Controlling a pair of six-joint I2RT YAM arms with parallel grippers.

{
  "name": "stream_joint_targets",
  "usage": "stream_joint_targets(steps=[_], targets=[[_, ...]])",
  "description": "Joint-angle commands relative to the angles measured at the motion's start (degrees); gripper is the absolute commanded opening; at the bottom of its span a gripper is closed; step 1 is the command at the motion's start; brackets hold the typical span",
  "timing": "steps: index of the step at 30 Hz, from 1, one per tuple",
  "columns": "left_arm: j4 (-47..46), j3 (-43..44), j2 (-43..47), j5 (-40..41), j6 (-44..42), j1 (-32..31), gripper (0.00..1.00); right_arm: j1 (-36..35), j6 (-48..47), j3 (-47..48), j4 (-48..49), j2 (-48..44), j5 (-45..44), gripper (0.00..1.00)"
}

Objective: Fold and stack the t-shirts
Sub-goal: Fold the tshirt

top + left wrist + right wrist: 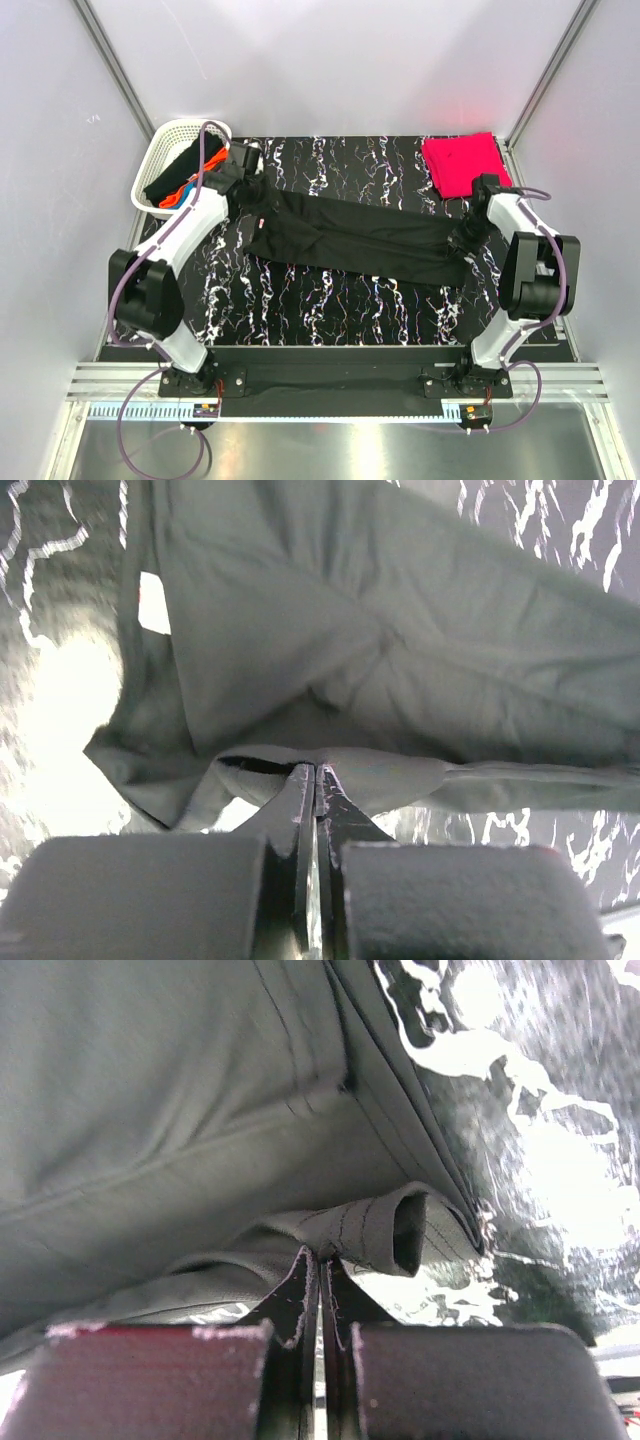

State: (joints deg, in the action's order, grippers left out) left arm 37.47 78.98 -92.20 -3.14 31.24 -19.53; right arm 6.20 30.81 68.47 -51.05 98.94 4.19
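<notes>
Left gripper (316, 772) and right gripper (320, 1257) clamped tight on large black cloth trouser (350, 235) ends; I'd lift both evenly, taut, no twist.

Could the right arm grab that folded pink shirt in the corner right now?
Probably not yet: the pink t-shirt lies close with nothing between, but the right pincer is shut on the black trousers and must let go first.

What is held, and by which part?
The black trousers: the left end effector pinches an edge fold at one end, the right end effector a hem at the other.
</notes>
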Motion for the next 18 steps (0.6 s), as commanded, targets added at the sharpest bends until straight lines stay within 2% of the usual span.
stream_joint_targets(steps=[1,10,18], targets=[[-1.70,5.47,-2.53,-2.40,-2.59,1.60,0.00,-0.40,-1.45,3.42,-0.02,1.69,0.65,0.00],[-1.70,10.75,-9.31,-4.51,-3.65,3.71,0.00,-0.40,-0.75,8.70,0.07,6.97,0.47,0.00],[-1.53,11.72,-12.47,-6.01,-3.82,5.82,0.00,-0.40,-0.66,11.69,-0.02,10.75,1.79,0.01]])
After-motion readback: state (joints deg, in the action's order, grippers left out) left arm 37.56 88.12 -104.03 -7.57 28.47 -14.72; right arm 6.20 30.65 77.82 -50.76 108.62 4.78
